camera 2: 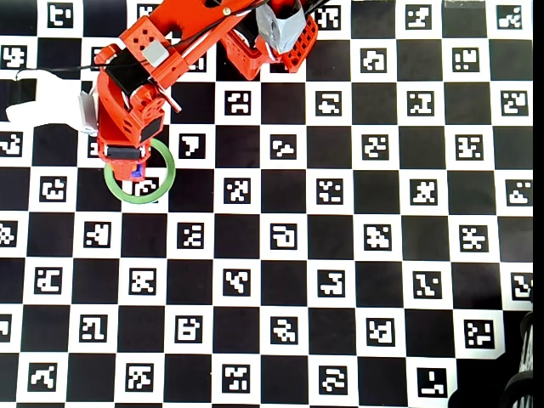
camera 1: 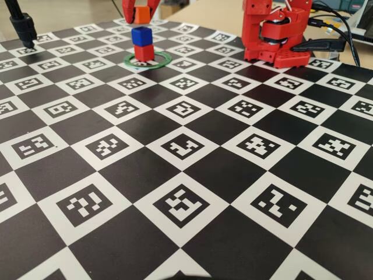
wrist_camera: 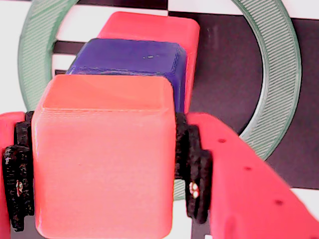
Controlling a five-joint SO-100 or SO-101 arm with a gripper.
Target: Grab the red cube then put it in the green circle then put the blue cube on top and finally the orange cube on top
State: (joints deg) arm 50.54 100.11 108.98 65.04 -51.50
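Observation:
In the fixed view the red cube point(camera 1: 144, 53) sits inside the green circle point(camera 1: 161, 62) at the far side of the board. The blue cube point(camera 1: 141, 36) is stacked on it. The orange cube point(camera 1: 141, 14) hangs just above the blue one, with my gripper point(camera 1: 141, 17) shut on it. The wrist view looks down past the orange cube point(wrist_camera: 104, 159), squeezed between black pads point(wrist_camera: 195, 169), onto the blue cube point(wrist_camera: 130, 59), the red cube point(wrist_camera: 154, 29) and the green circle point(wrist_camera: 280, 74). From overhead, the arm hides the stack; only part of the green circle point(camera 2: 157, 189) and a sliver of the blue cube point(camera 2: 137, 171) show.
The arm's red base point(camera 1: 274, 36) stands on the board to the right of the stack in the fixed view, with cables point(camera 1: 341, 32) behind it. A black stand point(camera 1: 23, 26) is at the far left. The checkered marker board point(camera 1: 186, 175) stretches toward the camera.

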